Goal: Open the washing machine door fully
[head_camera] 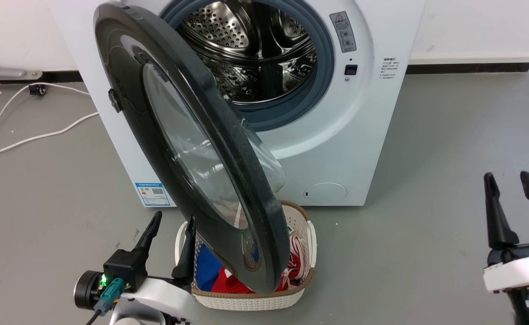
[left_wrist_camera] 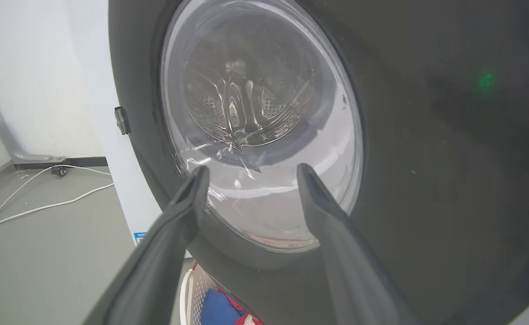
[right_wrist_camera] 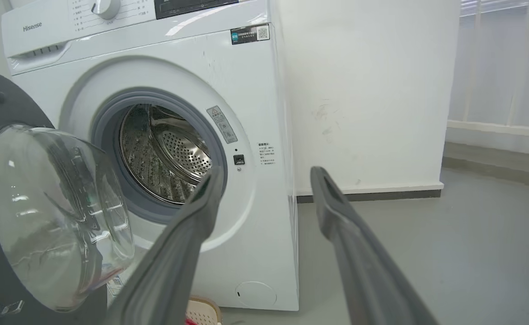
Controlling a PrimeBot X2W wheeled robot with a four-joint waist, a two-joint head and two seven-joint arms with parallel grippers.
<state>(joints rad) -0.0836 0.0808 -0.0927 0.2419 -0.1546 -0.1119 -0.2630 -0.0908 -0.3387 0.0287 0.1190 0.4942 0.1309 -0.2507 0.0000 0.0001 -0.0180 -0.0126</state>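
The door (head_camera: 192,149) stood half open, right in front of the left gripper (head_camera: 173,221), the nearer one. That gripper was open, holding nothing.

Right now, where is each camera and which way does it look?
Head view: on the head, looking down at the washing machine, its part-open washing machine door, a laundry basket; left gripper and right gripper below.
Left wrist view: on the left wrist, facing the door's glass; own fingers.
Right wrist view: on the right wrist, facing the machine's front; own fingers.
Shared: all three show the steel drum.
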